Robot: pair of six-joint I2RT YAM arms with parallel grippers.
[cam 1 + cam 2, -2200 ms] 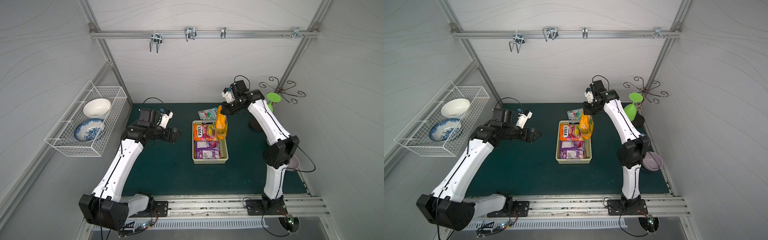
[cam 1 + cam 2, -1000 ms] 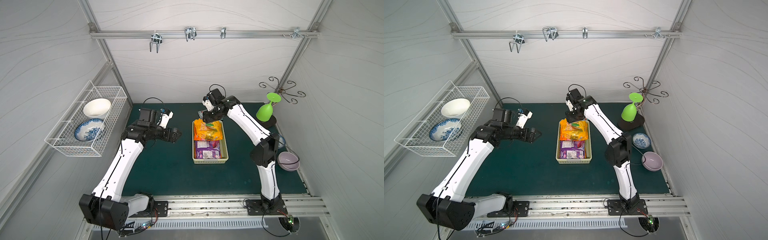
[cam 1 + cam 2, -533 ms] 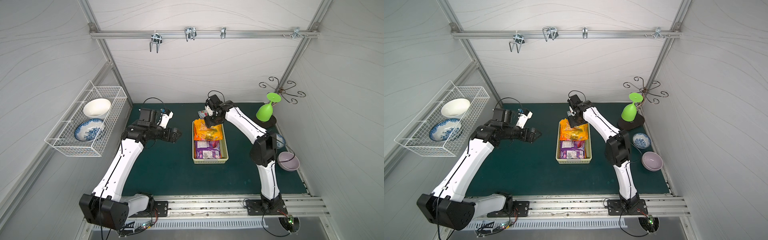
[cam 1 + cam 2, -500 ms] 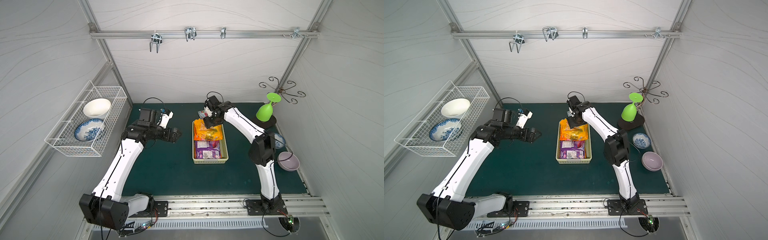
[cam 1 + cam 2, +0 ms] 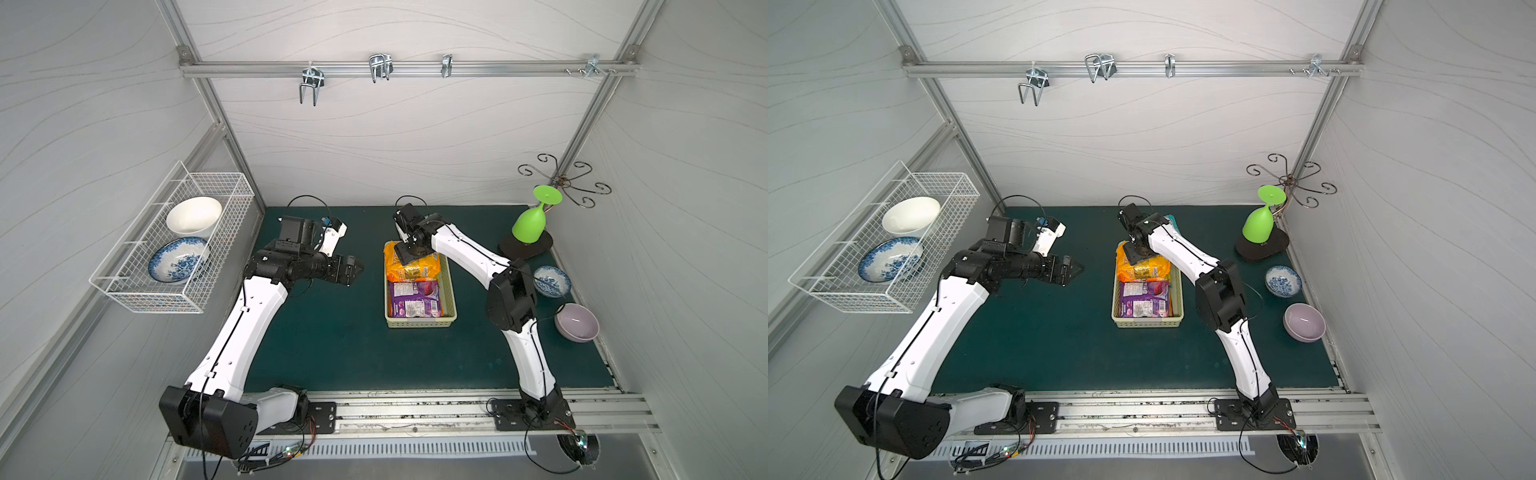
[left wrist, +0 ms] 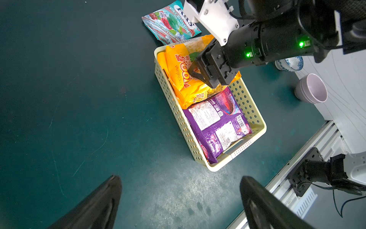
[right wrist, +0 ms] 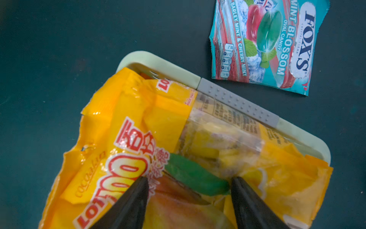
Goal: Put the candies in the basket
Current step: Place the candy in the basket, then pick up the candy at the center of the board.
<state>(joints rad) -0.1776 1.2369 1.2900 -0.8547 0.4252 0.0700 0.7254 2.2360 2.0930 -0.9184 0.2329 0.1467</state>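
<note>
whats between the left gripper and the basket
Only bare green mat between the left gripper and the basket, seen in both top views.

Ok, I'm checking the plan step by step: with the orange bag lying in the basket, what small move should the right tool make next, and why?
Probably lift the right tool straight up, clear of the orange bag. Its jaws stand open, the bag rests in the basket, and a teal packet lies on the mat just outside it, not yet put in.
</note>
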